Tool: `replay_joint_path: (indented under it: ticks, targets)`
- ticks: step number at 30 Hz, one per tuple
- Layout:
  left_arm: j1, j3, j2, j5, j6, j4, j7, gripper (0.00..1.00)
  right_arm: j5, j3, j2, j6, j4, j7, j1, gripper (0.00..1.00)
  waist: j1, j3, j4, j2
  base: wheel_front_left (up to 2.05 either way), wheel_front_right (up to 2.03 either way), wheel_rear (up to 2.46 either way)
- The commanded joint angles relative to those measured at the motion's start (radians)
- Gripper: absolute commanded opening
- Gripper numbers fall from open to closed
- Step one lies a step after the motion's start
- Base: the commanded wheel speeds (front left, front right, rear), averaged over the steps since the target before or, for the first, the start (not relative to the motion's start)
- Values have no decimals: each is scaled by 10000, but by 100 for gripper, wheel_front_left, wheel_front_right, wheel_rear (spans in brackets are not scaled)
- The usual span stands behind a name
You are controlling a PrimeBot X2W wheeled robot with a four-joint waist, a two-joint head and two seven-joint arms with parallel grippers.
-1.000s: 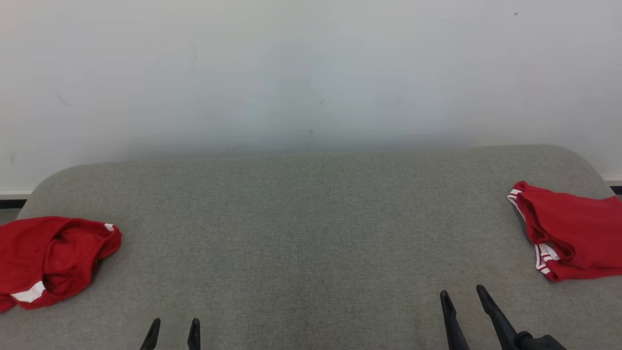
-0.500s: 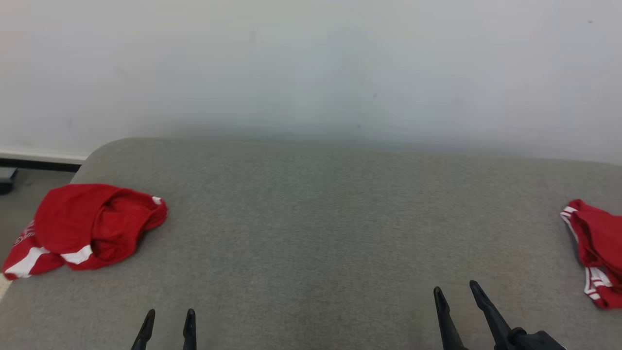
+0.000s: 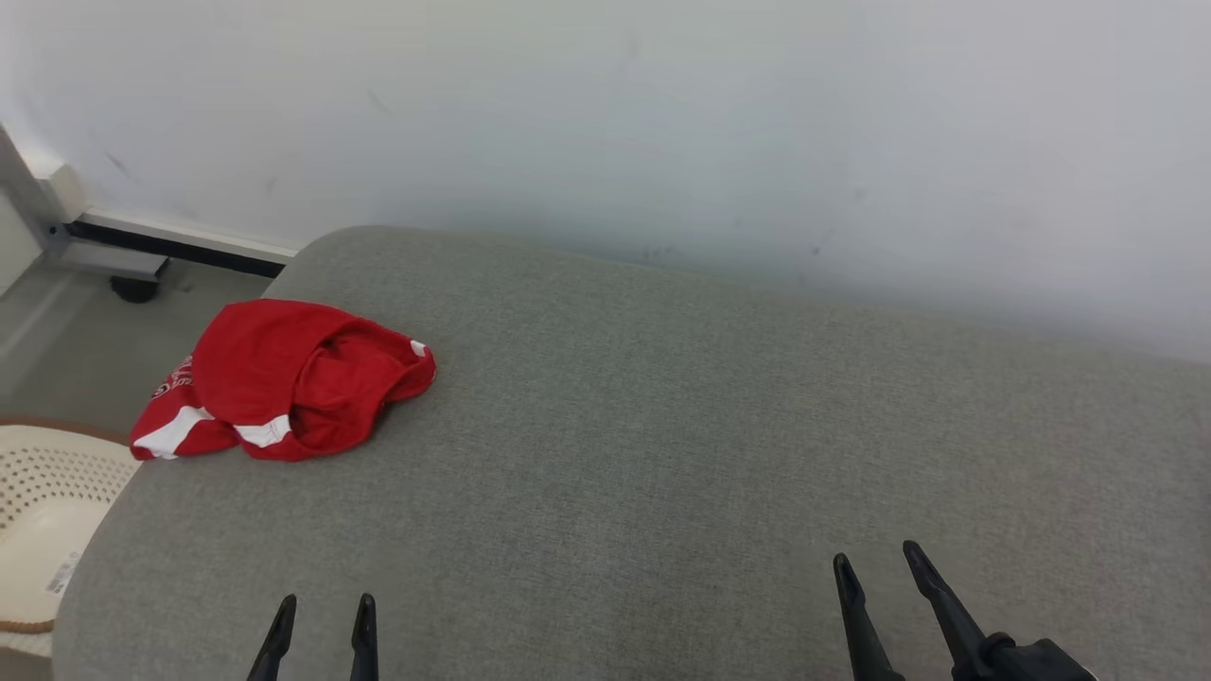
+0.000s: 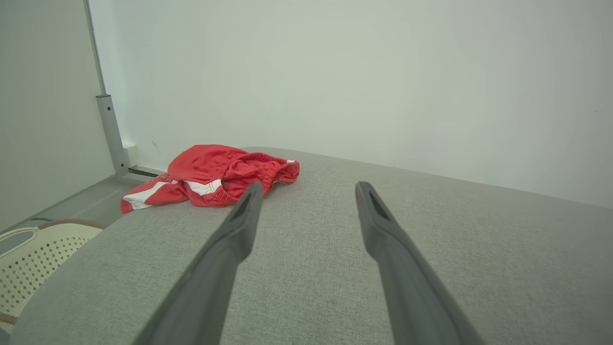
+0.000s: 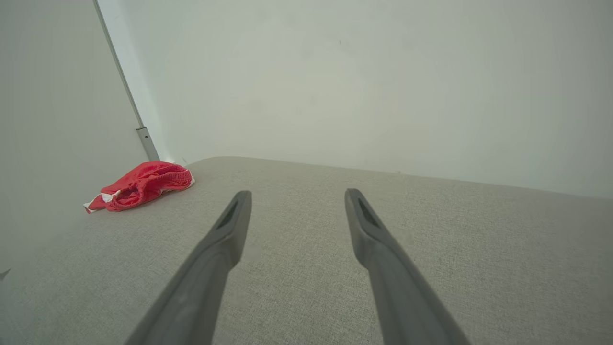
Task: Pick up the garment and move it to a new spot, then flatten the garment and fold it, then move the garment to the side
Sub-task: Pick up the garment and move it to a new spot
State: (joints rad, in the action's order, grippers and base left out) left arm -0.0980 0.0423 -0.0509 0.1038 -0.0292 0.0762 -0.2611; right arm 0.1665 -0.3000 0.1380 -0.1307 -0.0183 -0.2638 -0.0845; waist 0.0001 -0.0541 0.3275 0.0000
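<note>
The crumpled red shorts (image 3: 284,378) lie at the far left corner of the grey cushion (image 3: 662,426), their long side slanting from the edge by the white basket (image 3: 38,492) toward the wall. Both grippers hang over the near edge, fingers spread wide and empty. The shorts lie ahead and slightly left of the left gripper (image 3: 326,602), which is much nearer than the right gripper (image 3: 876,554).

Red garment (image 3: 284,378) with white stripes, grey fabric surface (image 3: 662,454), cream perforated basket (image 3: 47,492)
</note>
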Motion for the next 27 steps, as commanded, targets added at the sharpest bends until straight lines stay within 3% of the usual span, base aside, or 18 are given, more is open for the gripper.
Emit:
replay_joint_path:
  ticks: [1, 12, 27]
  targets:
    - [72, -36, 5, -73, -63, 57, -46, 100, 19, 3, -24, 0, 6, -9, 107, 100, -1, 58, 418, 0, 0, 0, 0]
    - [148, -33, 5, 83, -188, 166, -46, 100, 43, -41, 91, 0, -25, -10, 98, 100, -1, 167, 1074, 0, 0, 0, 0]
    - [449, -54, 5, 309, -295, 62, -46, 100, 55, -112, 267, 0, -47, -9, 208, 100, -1, 524, 1052, 0, 0, 0, 0]
